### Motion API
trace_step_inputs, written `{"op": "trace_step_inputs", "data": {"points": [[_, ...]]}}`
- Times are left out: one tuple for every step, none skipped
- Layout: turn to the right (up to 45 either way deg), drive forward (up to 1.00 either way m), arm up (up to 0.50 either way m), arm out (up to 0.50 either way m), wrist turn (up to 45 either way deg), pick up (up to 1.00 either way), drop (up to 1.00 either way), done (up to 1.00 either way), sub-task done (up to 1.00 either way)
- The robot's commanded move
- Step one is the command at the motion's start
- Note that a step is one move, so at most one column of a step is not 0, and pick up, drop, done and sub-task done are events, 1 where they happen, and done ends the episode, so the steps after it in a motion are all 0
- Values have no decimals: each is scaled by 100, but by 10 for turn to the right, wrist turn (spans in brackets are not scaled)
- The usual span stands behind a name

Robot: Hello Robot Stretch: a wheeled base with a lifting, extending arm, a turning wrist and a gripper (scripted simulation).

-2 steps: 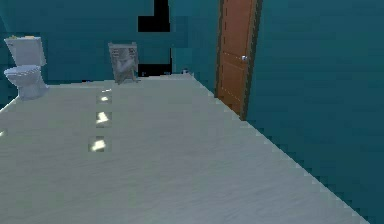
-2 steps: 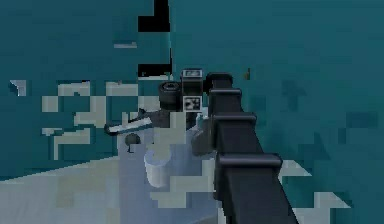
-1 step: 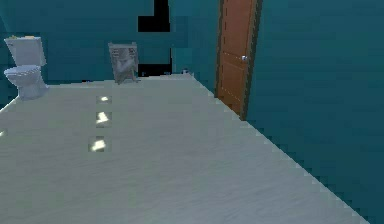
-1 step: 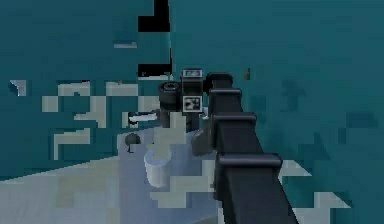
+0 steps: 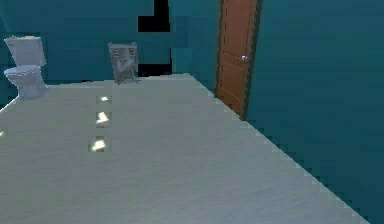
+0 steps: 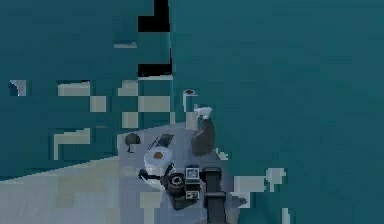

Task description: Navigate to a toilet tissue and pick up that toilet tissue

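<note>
We judge the driving done and the grasp in hand. In the arm side view the arm (image 6: pixel 215 203) reaches over a grey counter (image 6: pixel 182 150). A white round roll with a dark middle, which we take for the toilet tissue (image 6: pixel 158 157), lies at eleven o'clock from the pincer (image 6: pixel 168 181), very near it. We cannot tell how the pincer's fingers stand, nor whether it holds anything. A grey upright thing (image 6: pixel 205 133) stands at one o'clock of the roll. Next, we think, the roll wants a sure grip and a straight lift, clear of that neighbour.
</note>
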Motion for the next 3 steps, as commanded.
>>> {"op": "trace_step_inputs", "data": {"points": [[0, 0, 0, 0, 0, 100, 0, 0, 0], [0, 0, 10, 0, 0, 0, 0, 0, 0], [0, 0, 0, 0, 0, 0, 0, 100, 0]]}}
